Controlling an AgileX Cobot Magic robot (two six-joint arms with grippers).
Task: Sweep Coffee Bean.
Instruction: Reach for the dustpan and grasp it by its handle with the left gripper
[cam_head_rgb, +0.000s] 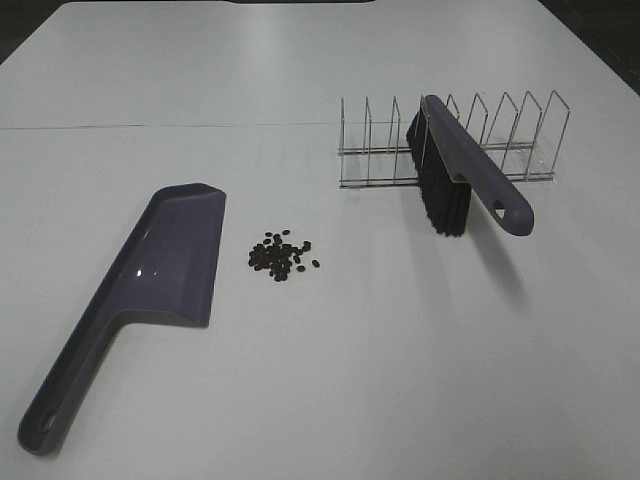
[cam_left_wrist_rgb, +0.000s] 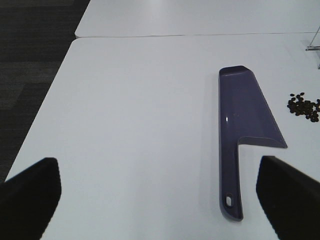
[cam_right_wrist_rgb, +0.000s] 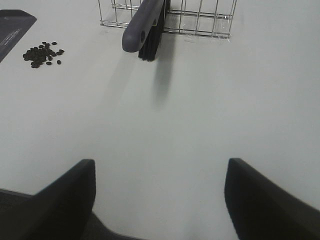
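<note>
While left hand (cam_left_wrist_rgb: 156, 172) and right hand (cam_right_wrist_rgb: 160, 172) are gaping empty —
purple plastic brush (cam_head_rgb: 470, 165) could be snagging the silver wire rack (cam_head_rgb: 520, 135).

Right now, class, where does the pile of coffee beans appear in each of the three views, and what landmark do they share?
Exterior high: coffee beans left of centre, just right of the purple dustpan.
Left wrist: beans near the frame edge, beside the dustpan's blade.
Right wrist: beans between the dustpan's corner and the racked brush.
Shared landmark: the dustpan, next to the beans in every view.
</note>
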